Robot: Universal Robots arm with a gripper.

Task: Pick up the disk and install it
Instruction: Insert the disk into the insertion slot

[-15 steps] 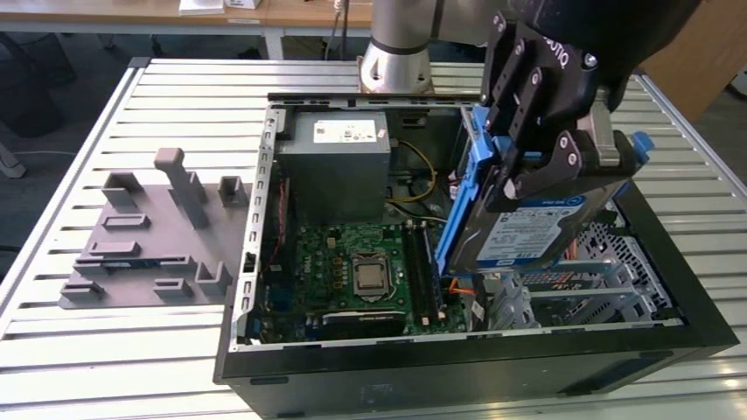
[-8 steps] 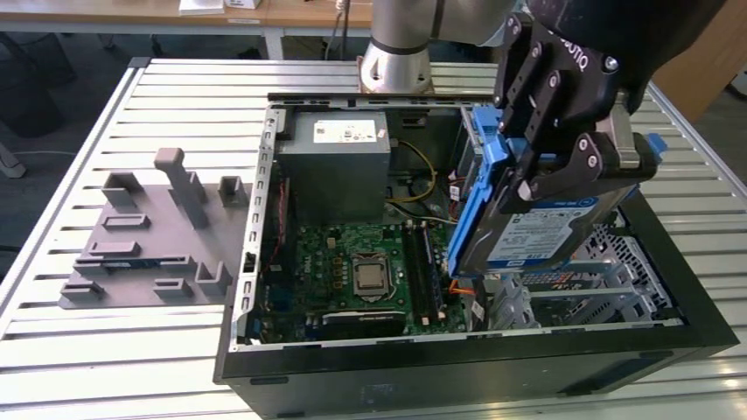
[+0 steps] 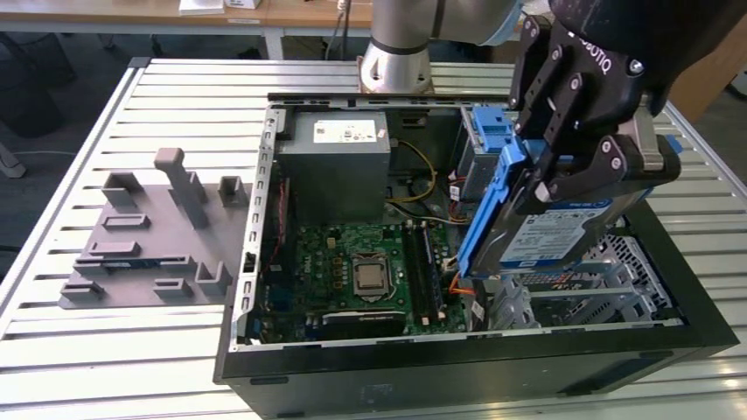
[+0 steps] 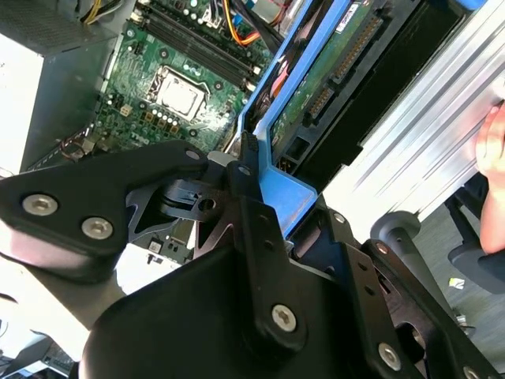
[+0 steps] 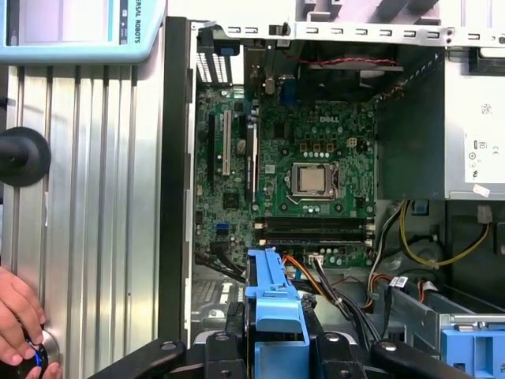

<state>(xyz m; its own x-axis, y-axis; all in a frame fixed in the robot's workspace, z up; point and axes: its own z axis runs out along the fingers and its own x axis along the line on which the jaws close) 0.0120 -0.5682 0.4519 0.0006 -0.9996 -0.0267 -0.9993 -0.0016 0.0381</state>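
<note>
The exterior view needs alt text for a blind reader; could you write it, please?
The gripper holds the disk, tilted in its blue carrier, over the open computer case at the exterior view's right. The motherboard lies exposed inside; a grey fixture sits on the slatted table at the view's left.

In the exterior view we find the case (image 3: 467,363) on the table (image 3: 117,350), the fixture (image 3: 152,236) at its nine o'clock. Inside, the power supply (image 3: 338,162) is at twelve o'clock of the motherboard (image 3: 350,271), the disk (image 3: 548,232) above at three.
</note>
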